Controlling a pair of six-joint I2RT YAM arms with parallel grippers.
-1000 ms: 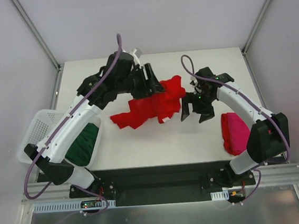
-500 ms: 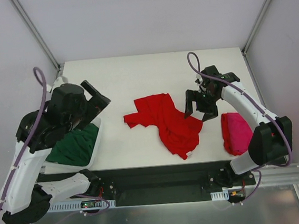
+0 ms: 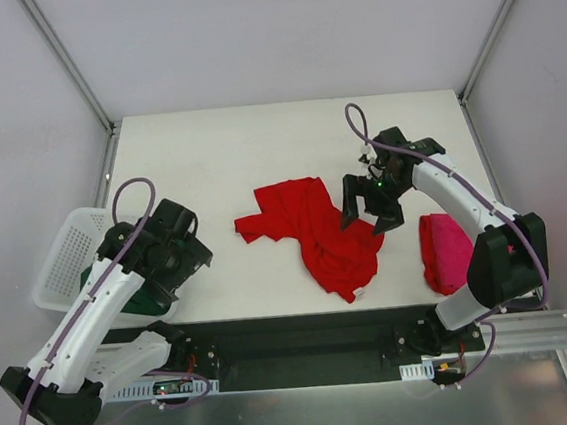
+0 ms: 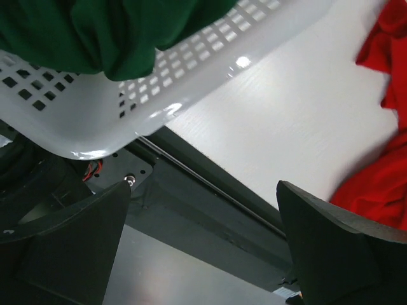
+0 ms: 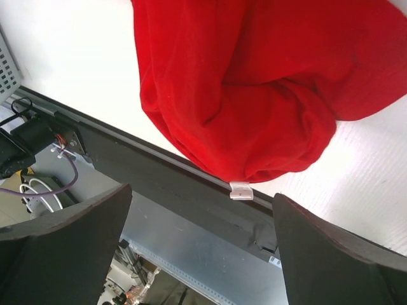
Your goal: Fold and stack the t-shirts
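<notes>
Now released: red t-shirt (image 3: 316, 231), laid crumpled on the table (image 3: 208, 159). The left hand (image 3: 181, 244) and right hand (image 3: 370, 204) are held apart, empty; folding is still owed.

Green t-shirt (image 4: 95, 32) in white basket (image 4: 210, 70)

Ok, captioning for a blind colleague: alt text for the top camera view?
A crumpled red t-shirt lies on the table, a robot's right gripper open beside it. A folded pink t-shirt sits far right; a green t-shirt in a white basket far left.
</notes>
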